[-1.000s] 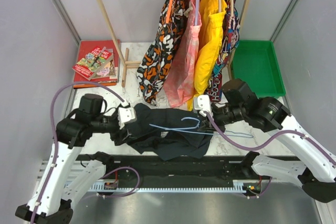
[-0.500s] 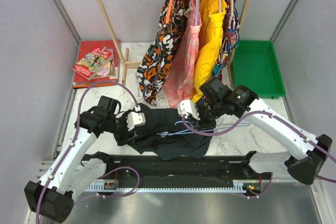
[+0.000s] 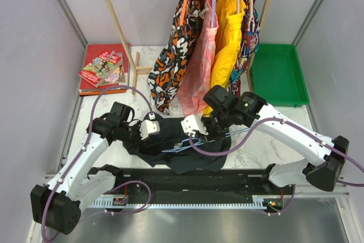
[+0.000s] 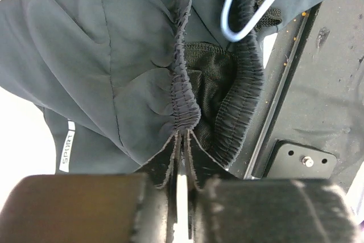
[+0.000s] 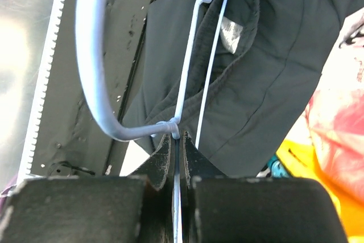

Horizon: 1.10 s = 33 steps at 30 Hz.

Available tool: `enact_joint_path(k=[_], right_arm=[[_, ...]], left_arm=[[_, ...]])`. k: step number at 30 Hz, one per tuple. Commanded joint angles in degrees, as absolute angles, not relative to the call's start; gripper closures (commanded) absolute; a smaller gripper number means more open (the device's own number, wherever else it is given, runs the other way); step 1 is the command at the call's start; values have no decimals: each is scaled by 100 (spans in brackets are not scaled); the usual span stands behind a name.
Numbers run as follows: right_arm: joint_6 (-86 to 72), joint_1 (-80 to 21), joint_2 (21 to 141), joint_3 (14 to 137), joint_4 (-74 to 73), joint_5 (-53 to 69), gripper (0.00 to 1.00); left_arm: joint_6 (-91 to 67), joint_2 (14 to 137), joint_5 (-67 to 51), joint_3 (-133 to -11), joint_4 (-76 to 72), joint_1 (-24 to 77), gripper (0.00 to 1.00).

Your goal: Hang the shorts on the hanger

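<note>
Two end effectors, both busy. My left end effector (image 4: 181, 183) is clenched on the gathered waistband of the shorts (image 4: 114, 55), the elastic pinched tight between both fingers. There is one pair of shorts, black, with two small white labels on the fabric. It lies crumpled on the tabletop (image 3: 256, 152) between my two arms, its near edge over the black base rail.

My right end effector (image 5: 176, 169) is clamped on the one pale-blue hanger (image 5: 91, 55), gripping the wire just under the twist. The hook curls off to one side and two thin wires run up to the shorts. One hanger corner loops across the waistband.

Behind hang four garments (image 3: 227, 44): two patterned, one pink, one yellow. One green tray (image 3: 278, 72) sits at the back right.
</note>
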<state>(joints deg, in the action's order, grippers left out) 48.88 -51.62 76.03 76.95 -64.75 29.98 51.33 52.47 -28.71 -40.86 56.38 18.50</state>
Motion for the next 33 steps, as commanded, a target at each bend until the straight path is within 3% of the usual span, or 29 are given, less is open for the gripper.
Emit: enact_joint_path(k=[1, 18, 33], right_arm=[[4905, -5229, 7866, 8050, -6066, 3138, 100], [3755, -5634, 8719, 8227, -4256, 3200, 100], [2303, -5643, 8658, 7340, -2481, 2655, 100]], left_arm=[[5317, 5326, -2953, -4219, 5528, 1881, 98], [4869, 5308, -3489, -4922, 5686, 1881, 98], [4342, 5792, -3999, -5485, 5669, 1881, 98]])
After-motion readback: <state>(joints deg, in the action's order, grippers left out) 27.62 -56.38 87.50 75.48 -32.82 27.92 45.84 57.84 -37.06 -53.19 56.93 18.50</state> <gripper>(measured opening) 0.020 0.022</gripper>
